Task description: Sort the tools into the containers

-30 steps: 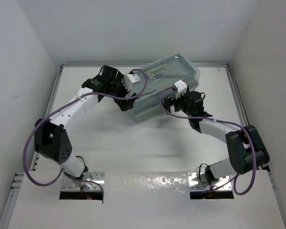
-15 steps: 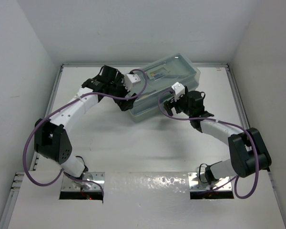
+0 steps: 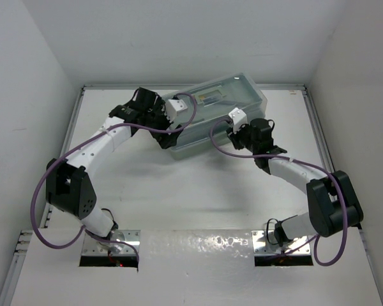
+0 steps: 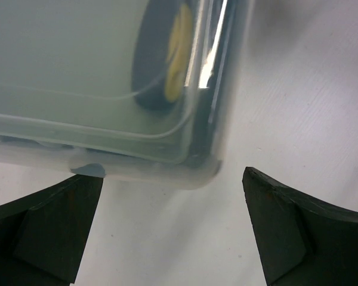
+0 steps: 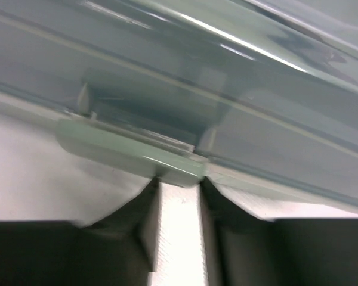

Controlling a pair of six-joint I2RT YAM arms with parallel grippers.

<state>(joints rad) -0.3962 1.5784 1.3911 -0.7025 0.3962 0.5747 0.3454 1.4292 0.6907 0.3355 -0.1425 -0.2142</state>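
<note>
The toolbox (image 3: 220,115) of sage-green containers lies at the far middle of the table with its translucent lid down. One of the tools, a yellow-black handle (image 4: 173,59), shows blurred through the lid (image 4: 77,71). My left gripper (image 3: 168,136) stands open at the box's near-left corner (image 4: 203,173), one finger on each side and neither touching it. My right gripper (image 3: 228,135) is at the box's front wall (image 5: 256,119). Its jaws are drawn close with a narrow gap (image 5: 178,185), their tips right under the green latch (image 5: 125,152). Whether they pinch the latch is unclear.
White walls close in the table on the left, back and right. Purple cables (image 3: 191,121) loop from both arms. The arm bases sit on metal plates (image 3: 112,245) at the near edge.
My right gripper's jaws have gone from wide open to nearly closed at the latch. The toolbox has shifted slightly left and away. The left arm has stayed put.
</note>
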